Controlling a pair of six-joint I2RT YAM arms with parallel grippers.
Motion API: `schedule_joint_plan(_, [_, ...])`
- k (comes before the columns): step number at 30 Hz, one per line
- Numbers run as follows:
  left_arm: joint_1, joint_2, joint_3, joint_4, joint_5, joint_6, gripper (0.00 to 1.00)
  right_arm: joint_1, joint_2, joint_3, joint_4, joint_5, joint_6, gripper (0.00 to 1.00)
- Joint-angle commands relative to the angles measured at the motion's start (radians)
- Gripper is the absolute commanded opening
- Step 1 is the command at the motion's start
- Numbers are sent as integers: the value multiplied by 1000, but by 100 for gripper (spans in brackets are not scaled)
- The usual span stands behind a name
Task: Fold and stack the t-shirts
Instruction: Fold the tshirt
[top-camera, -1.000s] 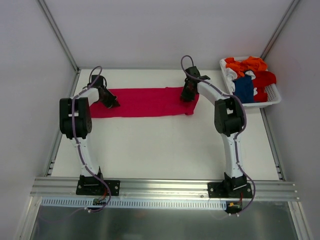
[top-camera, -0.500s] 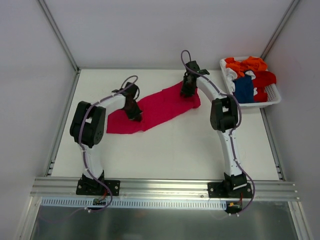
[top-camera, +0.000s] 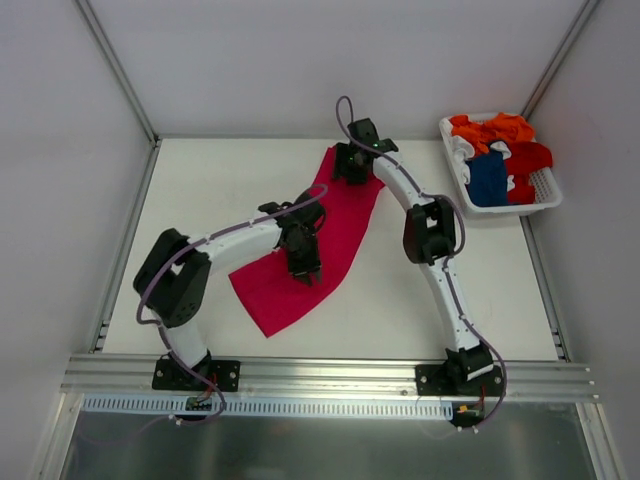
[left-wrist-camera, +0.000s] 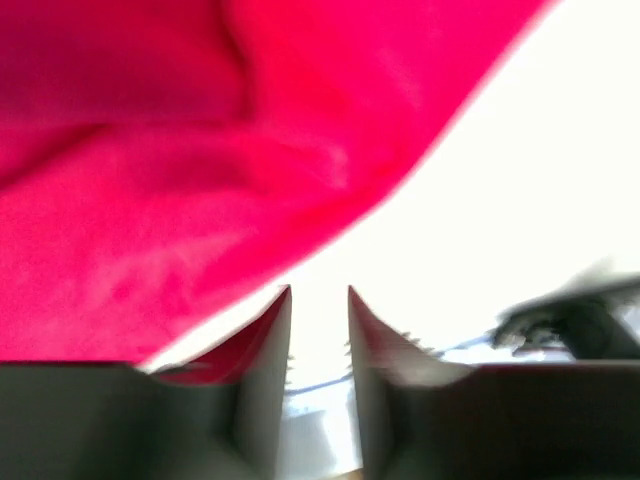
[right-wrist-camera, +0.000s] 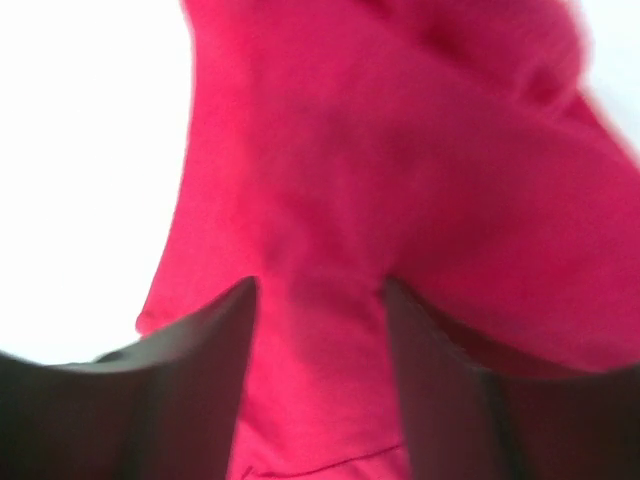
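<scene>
The crimson-pink t-shirt (top-camera: 335, 225) lies as a long folded strip, slanting from the far middle of the table (top-camera: 200, 180) down to the near left. My left gripper (top-camera: 303, 262) is over the strip's middle. In the left wrist view its fingers (left-wrist-camera: 318, 290) stand slightly open over bare table, with the cloth edge (left-wrist-camera: 150, 180) just beside them and nothing between. My right gripper (top-camera: 350, 165) is at the strip's far end. Its jaws (right-wrist-camera: 318, 282) are open wide over the cloth (right-wrist-camera: 400, 150), which lies flat beneath.
A white slatted basket (top-camera: 548, 196) stands at the far right and holds the orange (top-camera: 490, 130), red (top-camera: 527, 157) and dark blue (top-camera: 487, 178) t-shirts. Metal frame posts and grey walls close in the table's sides and back.
The shirt swung from a straight band across the far table to a diagonal strip. The left gripper moved right and nearer, the right gripper left. Both sets of jaws widened off the cloth.
</scene>
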Motion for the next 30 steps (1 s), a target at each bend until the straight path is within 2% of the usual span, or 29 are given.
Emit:
schedule_joint_plan(1, [4, -198, 27, -41, -6, -16, 33, 29, -141, -9, 4, -24, -22, 60])
schedule_joint_plan(2, [4, -268, 50, -44, -68, 63, 42, 21, -183, -36, 7, -27, -27, 62])
schedule_joint_plan(3, [4, -308, 52, -41, -116, 97, 63, 13, -268, -56, 12, -29, -27, 63])
schedule_joint_plan(4, [4, -342, 50, -40, -162, 133, 72, 4, -312, -74, 20, -42, -24, 65])
schedule_joint_plan(6, [4, -404, 33, -40, -296, 275, 80, -1, -387, -127, 12, -47, -16, 66])
schedule_joint_plan(7, [10, -405, 21, -40, -311, 321, 82, 2, -453, -151, 4, -30, -15, 69])
schedule_joint_plan(8, [33, -392, -8, -40, -313, 392, 82, 4, -479, -176, -3, -9, -16, 71])
schedule_joint_plan(10, [54, -369, -46, -40, -275, 424, 81, 4, -520, -263, -29, 38, 5, 71])
schedule_joint_plan(14, [54, -309, -157, -15, -235, 418, 77, 16, -594, -462, -36, 65, 56, 70])
schedule_joint_plan(15, [54, -309, -175, 8, -225, 418, 77, 25, -606, -565, 9, 77, 70, 70])
schedule_joint_plan(18, [54, -347, -252, 66, -227, 409, 76, 33, -622, -676, 70, 66, 102, 69])
schedule_joint_plan(21, [54, -365, -310, 106, -232, 405, 76, 47, -582, -670, 70, 68, 102, 69])
schedule_joint_plan(24, [53, -344, -358, 158, -180, 372, 73, 64, -509, -613, 41, 72, 100, 69])
schedule_joint_plan(30, [15, -261, -415, 193, -150, 270, 70, 93, -331, -406, -89, 97, 105, 69])
